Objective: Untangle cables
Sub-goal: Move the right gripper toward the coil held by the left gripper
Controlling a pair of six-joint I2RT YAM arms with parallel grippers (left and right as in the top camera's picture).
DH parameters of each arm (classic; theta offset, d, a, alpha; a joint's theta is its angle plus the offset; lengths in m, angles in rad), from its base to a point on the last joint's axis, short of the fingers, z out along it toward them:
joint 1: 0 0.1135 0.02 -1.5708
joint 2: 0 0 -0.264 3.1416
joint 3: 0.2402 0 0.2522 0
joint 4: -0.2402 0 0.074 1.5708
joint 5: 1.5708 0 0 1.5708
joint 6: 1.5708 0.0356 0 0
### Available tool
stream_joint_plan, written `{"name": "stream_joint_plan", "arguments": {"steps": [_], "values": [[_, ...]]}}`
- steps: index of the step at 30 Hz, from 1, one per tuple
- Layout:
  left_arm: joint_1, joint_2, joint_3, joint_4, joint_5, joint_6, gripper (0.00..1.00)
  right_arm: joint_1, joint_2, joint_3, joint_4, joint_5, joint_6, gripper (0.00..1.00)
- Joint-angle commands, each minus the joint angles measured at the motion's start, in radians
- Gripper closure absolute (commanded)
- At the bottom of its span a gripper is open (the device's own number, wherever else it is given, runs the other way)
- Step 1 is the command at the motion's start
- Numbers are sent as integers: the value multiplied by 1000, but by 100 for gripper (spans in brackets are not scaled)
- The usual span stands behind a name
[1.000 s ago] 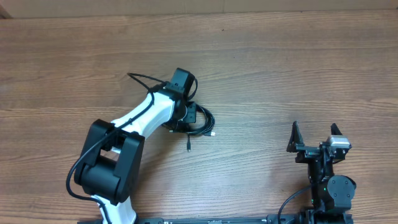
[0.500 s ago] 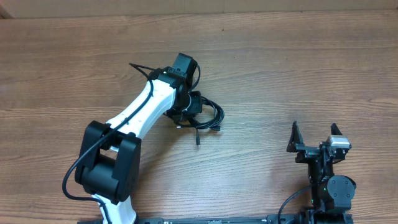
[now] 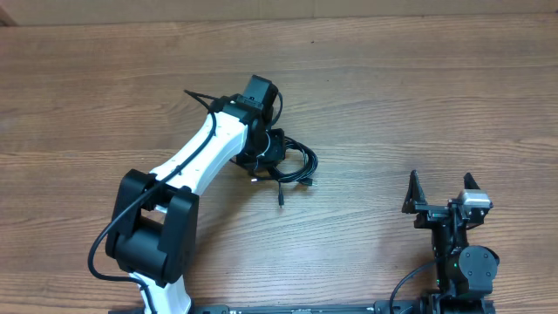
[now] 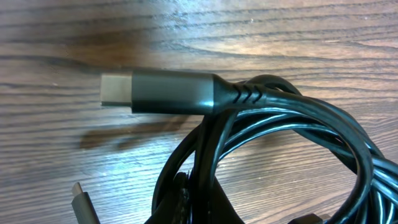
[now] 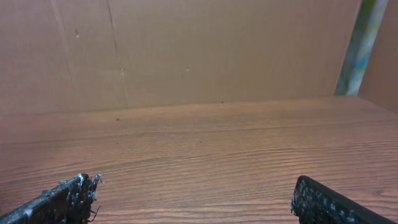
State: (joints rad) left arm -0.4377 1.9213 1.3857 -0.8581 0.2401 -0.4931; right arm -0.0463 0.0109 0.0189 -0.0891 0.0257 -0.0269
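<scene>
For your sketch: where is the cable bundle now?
Overhead, the cable bundle lies near the middle of the table, at the tip of the left arm, far from the right pincer.

No lettering, brand mark or number is legible on the cables (image 4: pixel 292 127), their plugs (image 4: pixel 171 92) or the table (image 4: pixel 280 31).

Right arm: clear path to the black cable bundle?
Likely yes: only bare wooden table lies between the open right tool and the coiled black cables, though the left arm covers part of them.

Left arm (image 3: pixel 196 166) — white links, black joints, thin black lead; right arm (image 3: pixel 458 240) — black, green light.
</scene>
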Motion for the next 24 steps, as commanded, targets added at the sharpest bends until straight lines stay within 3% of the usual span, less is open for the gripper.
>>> {"name": "stream_joint_plan", "arguments": {"steps": [1,4,5,7,11,18,21,24], "values": [[-29,8,23,5,17,-71,95,-6,-8,-11,6,-31,13,0],[-47,10,23,6,9,-166,95,-6,-8,-11,13,-118,201,0],[-55,11,23,7,-18,-225,96,-5,-8,-11,16,-169,394,0],[-64,15,23,6,-63,-278,96,-5,-8,-11,23,-249,623,0],[-76,23,23,5,-98,-290,96,-5,-8,-11,36,-525,921,0],[-80,23,23,5,-78,-232,96,-5,-8,-11,31,-903,1057,0],[-80,22,24,8,-50,-159,96,-5,-8,-11,32,-930,1043,0],[-78,12,24,15,-37,-106,96,-6,-8,-10,26,-919,940,0]]}}
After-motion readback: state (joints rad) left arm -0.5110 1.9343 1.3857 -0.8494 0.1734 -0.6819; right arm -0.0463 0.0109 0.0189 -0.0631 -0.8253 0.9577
